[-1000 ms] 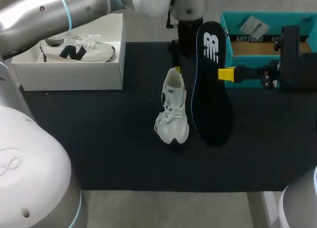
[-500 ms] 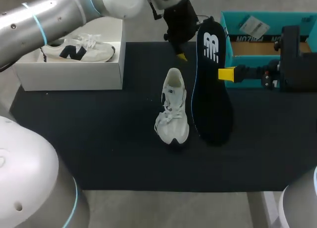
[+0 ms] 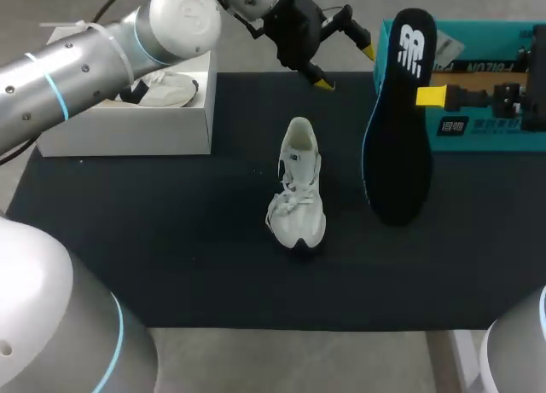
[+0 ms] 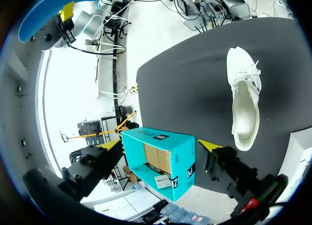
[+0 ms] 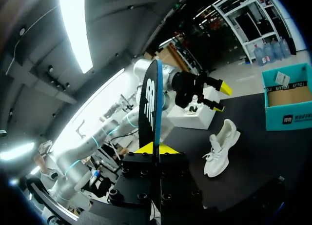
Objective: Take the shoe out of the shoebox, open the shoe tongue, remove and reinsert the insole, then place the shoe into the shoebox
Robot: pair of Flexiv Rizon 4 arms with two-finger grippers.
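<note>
Shoe [image 3: 297, 188] laid on dark worktop [image 3: 171, 239]
The insole [image 3: 399, 154] is clenched in the right hand [image 5: 157, 148] at right; the left hand [image 3: 345, 68] is held released, far side.

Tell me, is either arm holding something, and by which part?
The right end effector pinches the dark insole near its logo end; the left end effector holds nothing.

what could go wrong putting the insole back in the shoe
1. The shoe sits unheld; the left fingers are open and well away from it, so pushing the insole in may slide or tip it.
2. The right fingers pinch the insole nearer its heel, so the long toe end may flex and miss the opening.
</note>
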